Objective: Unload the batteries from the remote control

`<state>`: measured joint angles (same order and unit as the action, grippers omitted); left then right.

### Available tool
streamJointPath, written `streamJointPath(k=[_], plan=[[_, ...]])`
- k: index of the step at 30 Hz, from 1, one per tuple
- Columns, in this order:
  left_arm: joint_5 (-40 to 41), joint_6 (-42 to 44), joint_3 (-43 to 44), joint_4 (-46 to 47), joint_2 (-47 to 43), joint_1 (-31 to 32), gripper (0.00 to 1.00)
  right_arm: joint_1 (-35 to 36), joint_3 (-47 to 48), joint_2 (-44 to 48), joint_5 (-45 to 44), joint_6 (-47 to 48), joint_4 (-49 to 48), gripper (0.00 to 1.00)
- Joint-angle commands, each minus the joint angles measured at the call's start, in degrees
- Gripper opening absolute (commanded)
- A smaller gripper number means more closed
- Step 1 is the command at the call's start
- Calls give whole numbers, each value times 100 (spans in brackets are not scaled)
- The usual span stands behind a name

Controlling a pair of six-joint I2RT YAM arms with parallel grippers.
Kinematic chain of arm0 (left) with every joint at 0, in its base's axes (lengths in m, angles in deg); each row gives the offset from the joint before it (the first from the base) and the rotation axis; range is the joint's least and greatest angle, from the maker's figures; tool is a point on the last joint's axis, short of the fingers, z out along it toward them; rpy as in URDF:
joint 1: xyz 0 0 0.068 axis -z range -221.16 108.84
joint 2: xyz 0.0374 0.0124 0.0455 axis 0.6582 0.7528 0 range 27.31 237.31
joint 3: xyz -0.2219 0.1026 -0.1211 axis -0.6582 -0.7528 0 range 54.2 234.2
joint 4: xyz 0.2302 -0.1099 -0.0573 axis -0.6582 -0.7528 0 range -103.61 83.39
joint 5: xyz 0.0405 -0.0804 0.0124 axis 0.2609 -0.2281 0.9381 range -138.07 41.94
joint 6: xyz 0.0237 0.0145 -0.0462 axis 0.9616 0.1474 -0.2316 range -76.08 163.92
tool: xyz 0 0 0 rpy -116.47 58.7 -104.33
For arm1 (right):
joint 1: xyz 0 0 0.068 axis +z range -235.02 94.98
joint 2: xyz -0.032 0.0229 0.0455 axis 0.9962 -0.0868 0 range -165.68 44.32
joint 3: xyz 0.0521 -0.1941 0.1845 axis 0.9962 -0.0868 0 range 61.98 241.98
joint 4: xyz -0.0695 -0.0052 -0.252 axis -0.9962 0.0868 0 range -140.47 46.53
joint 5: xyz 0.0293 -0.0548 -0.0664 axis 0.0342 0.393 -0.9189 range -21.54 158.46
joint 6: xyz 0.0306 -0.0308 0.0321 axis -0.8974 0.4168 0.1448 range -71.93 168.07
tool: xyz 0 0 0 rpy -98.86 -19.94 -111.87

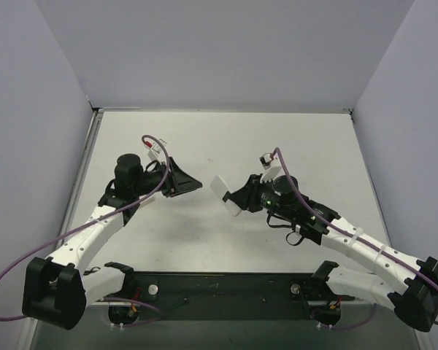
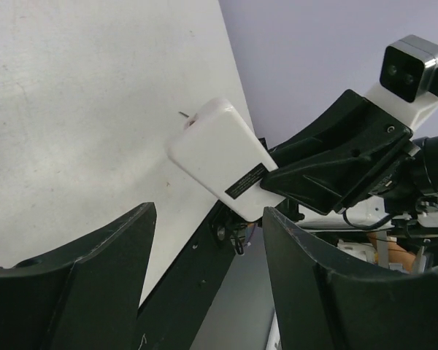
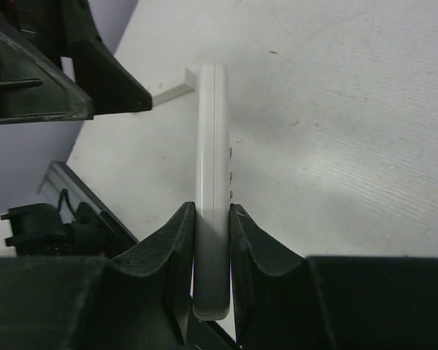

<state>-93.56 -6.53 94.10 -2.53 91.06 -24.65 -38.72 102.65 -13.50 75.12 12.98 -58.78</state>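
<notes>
Here, the white remote control (image 3: 213, 131) is held on its thin edge by the right tool (image 3: 212, 213), and the two fingers of that tool are pressed tight on its flat sides near one end. The remote seems to be lifted high off the table (image 1: 204, 138). The left tool (image 2: 209, 216) is pointed at the remote from close by, but nothing is touched by it. Its fingers are spread wide apart and nothing is held between them. In the left wrist view one broad face of the remote is shown, with a small dark label (image 2: 245, 179) on it, and no open slot can be seen there. The batteries cannot be seen in any view, so they are judged to be inside the remote, though this cannot be checked. A small flat white piece (image 3: 171, 85) is seen lying on the table just past the remote. It may be a cover, but that cannot be told. The step in hand is judged to be the handing of the remote to the left tool. Next, the left tool should be brought slowly to the remote and closed on it, while the remote is gripped firmly so it is not twisted loose.
</notes>
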Motion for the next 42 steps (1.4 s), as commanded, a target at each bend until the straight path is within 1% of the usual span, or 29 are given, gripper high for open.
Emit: streamJointPath(k=[1, 5, 10, 14, 24, 26, 27, 29, 30, 31, 32, 34, 35, 36, 37, 38, 39, 41, 42], plan=[[-250, -447, -87, 1367, -29, 185, 71, -86, -190, 341, 627, -831, -1346, 0], [-136, -614, -193, 1569, -3, 387, 71, -113, -445, 456, 451, -1183, -1936, 0], [-47, -1158, -421, 2325, 129, 511, 71, -148, -542, 421, 573, -1474, -2516, 0], [172, -1247, -422, 2369, 191, 642, 71, -139, -621, 325, 784, -1676, -2850, 0], [392, -2073, -773, 3818, 261, 713, 70, -183, -788, -9, 1206, -2089, -3404, 0], [445, -2310, -905, 4082, 322, 739, 67, -192, -797, -45, 1259, -2142, -3475, 0], [445, -2389, -949, 4379, 384, 739, 66, -183, -806, -71, 1268, -2134, -3492, 0], [445, -2644, -1072, 4689, 454, 748, 61, -192, -858, -80, 1233, -2151, -3484, 0], [445, -2723, -1116, 4986, 489, 748, 57, -201, -885, -106, 1215, -2168, -3484, 0], [454, -2820, -1151, 5093, 507, 748, 45, -209, -911, -124, 1207, -2203, -3466, 0], [454, -2855, -1151, 5199, 516, 748, 37, -236, -946, -159, 1207, -2239, -3423, 0], [462, -2856, -1151, 5244, 516, 748, 23, -288, -955, -220, 1303, -2256, -3370, 3], [506, -2821, -1142, 5192, 473, 748, 9, -323, -973, -273, 1355, -2283, -3352, 6], [541, -2734, -1134, 5121, 463, 739, 4, -393, -981, -308, 1469, -2292, -3352, 12], [568, -2663, -1116, 5025, 446, 731, 0, -438, -1008, -317, 1522, -2309, -3361, 16], [620, -2567, -1081, 4763, 411, 722, 0, -482, -1034, -326, 1540, -2353, -3335, 22], [725, -2366, -1055, 4639, 393, 696, 0, -595, -1104, -309, 1549, -2388, -3308, 34], [796, -2145, -1019, 4419, 428, 669, 0, -719, -1192, -247, 1584, -2432, -3212, 42], [849, -1926, -967, 4391, 463, 634, 0, -780, -1279, -221, 1619, -2484, -3194, 48]])
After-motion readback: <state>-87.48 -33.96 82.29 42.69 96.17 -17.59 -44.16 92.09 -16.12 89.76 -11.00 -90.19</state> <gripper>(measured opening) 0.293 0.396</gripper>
